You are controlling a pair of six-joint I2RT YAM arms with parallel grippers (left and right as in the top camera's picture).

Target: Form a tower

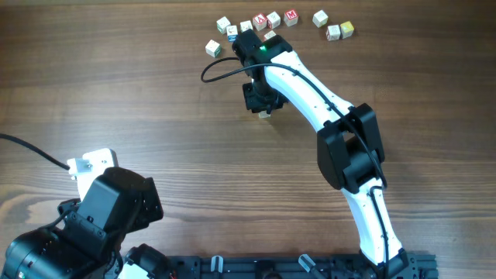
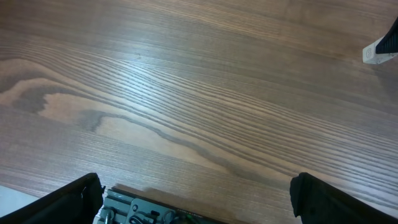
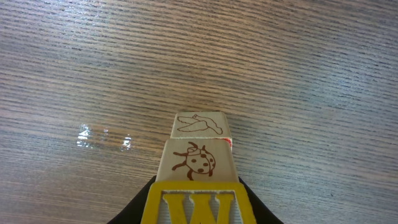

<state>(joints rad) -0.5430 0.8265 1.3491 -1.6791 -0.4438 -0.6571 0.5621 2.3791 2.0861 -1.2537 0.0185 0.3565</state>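
**Right claw** (image 1: 261,105): partly closed on the yellow W cube (image 3: 196,205), held over the tower (image 3: 198,159), which stands mid-desk toward the far edge. Whether the cube is fully seated cannot be told. Likely hazards: an off-centre release, or a finger dragging a lower cube on lifting away, would tip the one-cube-wide column. Loose cubes (image 1: 273,18) lie along the far edge of the desk (image 1: 139,93). **Left claw** (image 2: 196,199): wide open, empty, at the near left corner.

Right wrist view: tower (image 3: 198,163) top cube cut by edge.
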